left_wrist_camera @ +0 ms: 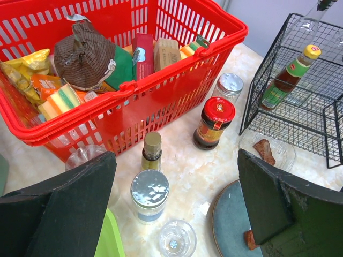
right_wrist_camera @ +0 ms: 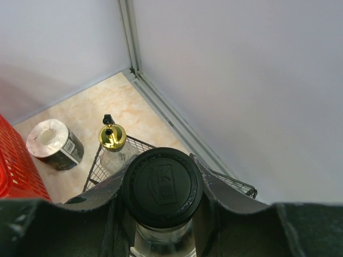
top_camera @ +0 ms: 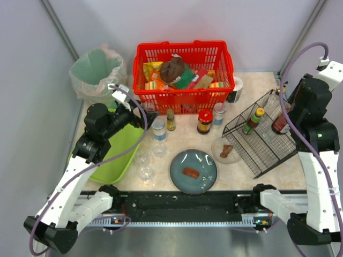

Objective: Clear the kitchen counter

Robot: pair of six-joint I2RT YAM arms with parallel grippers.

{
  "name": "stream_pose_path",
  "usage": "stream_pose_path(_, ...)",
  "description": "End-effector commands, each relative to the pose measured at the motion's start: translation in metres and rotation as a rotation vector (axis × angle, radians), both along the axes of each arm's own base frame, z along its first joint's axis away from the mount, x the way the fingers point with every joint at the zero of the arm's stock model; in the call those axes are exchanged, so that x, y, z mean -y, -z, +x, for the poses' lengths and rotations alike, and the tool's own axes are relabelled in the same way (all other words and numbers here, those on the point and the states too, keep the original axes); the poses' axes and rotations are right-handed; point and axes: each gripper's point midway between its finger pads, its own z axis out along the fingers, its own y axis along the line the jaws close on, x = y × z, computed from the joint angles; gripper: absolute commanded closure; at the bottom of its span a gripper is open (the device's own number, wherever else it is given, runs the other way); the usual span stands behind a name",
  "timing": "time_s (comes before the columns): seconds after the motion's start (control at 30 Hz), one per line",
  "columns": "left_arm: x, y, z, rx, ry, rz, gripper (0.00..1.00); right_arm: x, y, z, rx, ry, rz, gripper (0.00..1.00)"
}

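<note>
Bench (top_camera: 185,143): pale marble top, lying below both arms.
Left fingers (left_wrist_camera: 69,203): spread wide, holding nothing, above bench and silver-lidded jar (left_wrist_camera: 150,194).
Right fingers (right_wrist_camera: 211,193): clamped on black-capped bottle (right_wrist_camera: 162,186), over wire rack (top_camera: 262,142) at the bench's right end.

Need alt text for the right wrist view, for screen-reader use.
The right gripper is shut on a black-capped bottle, seen from above. Behind it a gold-capped bottle sits in the black wire rack, and a dark-wrapped paper roll stands on the beige kitchen counter near the wall corner.
</note>
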Motion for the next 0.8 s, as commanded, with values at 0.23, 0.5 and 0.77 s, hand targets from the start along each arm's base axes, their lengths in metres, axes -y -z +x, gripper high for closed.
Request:
stream_pose_path(0.23,-0.001,-0.011,0.007,0.029,-0.027,-0.016,0.02,0.019,-0.034,-0.041,0.166,0.096,-0.007,1.00)
stream_pose_path(0.5,0.000,-0.010,0.007,0.020,-0.025,-0.022,0.02,0.031,-0.045,-0.039,0.146,0.148,-0.095,1.00)
stream_pose_path(0.77,-0.003,-0.009,0.008,0.021,-0.037,-0.019,0.02,0.052,-0.028,-0.028,0.144,0.200,-0.122,1.00)
